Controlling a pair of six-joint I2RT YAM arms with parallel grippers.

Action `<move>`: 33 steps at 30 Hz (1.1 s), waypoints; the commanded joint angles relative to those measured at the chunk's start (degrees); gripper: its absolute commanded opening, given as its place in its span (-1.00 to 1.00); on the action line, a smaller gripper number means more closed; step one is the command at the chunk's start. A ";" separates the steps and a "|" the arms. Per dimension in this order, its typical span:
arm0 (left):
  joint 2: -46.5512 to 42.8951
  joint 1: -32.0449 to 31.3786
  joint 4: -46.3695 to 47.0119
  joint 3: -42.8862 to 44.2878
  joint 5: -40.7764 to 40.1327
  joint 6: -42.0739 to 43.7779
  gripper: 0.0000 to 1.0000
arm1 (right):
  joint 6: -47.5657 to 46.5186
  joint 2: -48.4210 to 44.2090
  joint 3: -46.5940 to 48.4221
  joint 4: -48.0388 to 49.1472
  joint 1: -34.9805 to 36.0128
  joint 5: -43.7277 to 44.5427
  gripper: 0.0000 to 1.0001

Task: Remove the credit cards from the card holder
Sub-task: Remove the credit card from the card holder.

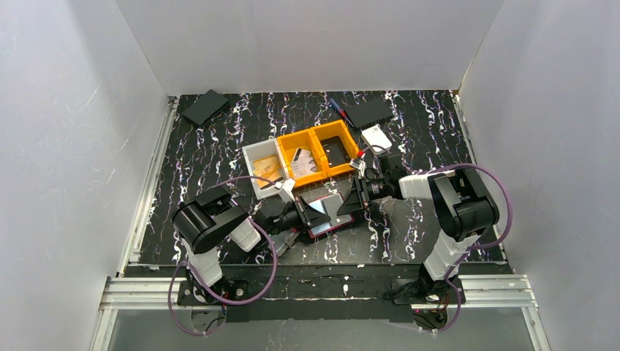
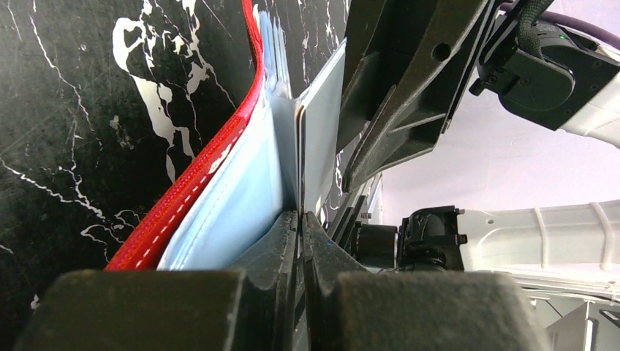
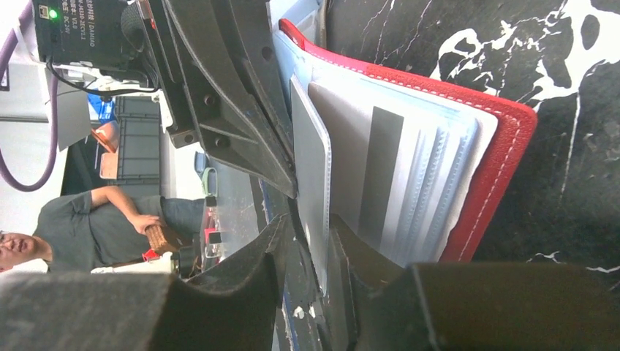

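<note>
Nearest, the left gripper [image 1: 303, 213] and the right gripper [image 1: 351, 200] meet from opposite sides over the card holder [image 1: 327, 212], which lies open on the black marbled table [image 1: 219, 146] between the 2 arms; its silvery inside faces up and its red edge [image 2: 219, 157] rests on the tabletop. In the left wrist view the left gripper [image 2: 300, 219] is clenched on 1 thin leaf of the holder that stands upright; in the right wrist view the right gripper [image 3: 311, 228] is opening around the same kind of clear, stitched leaf [image 3: 311, 146] from the other end, the left arm's fingers [image 3: 234, 110] touching it from above. Behind that leaf a credit card [image 3: 351, 146] with a dark stripe sits in the holder's sleeves, against the red cover [image 3: 504, 146]. Farther back, a white bin [image 1: 250, 162] holds a tan-orange card [image 1: 268, 167]; beside it an orange 2-compartment bin [image 1: 296, 135] holds more cards [image 1: 301, 159]. Farthest, a white card [image 1: 376, 137] and 2 flat black items [image 1: 205, 107] lie near the wall.
</note>
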 commanded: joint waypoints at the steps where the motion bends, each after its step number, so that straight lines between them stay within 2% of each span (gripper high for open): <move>1: -2.54 0.79 2.29 -1.19 0.89 2.98 -1.00 | -1.34 -0.05 1.82 -0.90 -0.26 -2.98 -0.31; 7: -2.15 1.22 2.65 -1.96 1.94 3.29 -1.00 | -1.35 0.02 1.82 -0.82 -0.81 -3.09 -0.35; 12: -3.00 1.66 3.27 -2.85 2.96 3.66 -1.00 | -1.77 0.58 1.88 -0.90 -0.90 -2.88 -0.85; 14: -3.51 1.76 3.41 -2.98 3.54 3.86 -1.00 | -2.00 0.65 1.95 -0.95 -0.91 -2.97 -0.97; 33: -7.61 3.82 3.90 -5.70 5.85 4.57 -1.00 | -5.67 1.40 2.92 -4.77 -1.97 -0.87 -0.97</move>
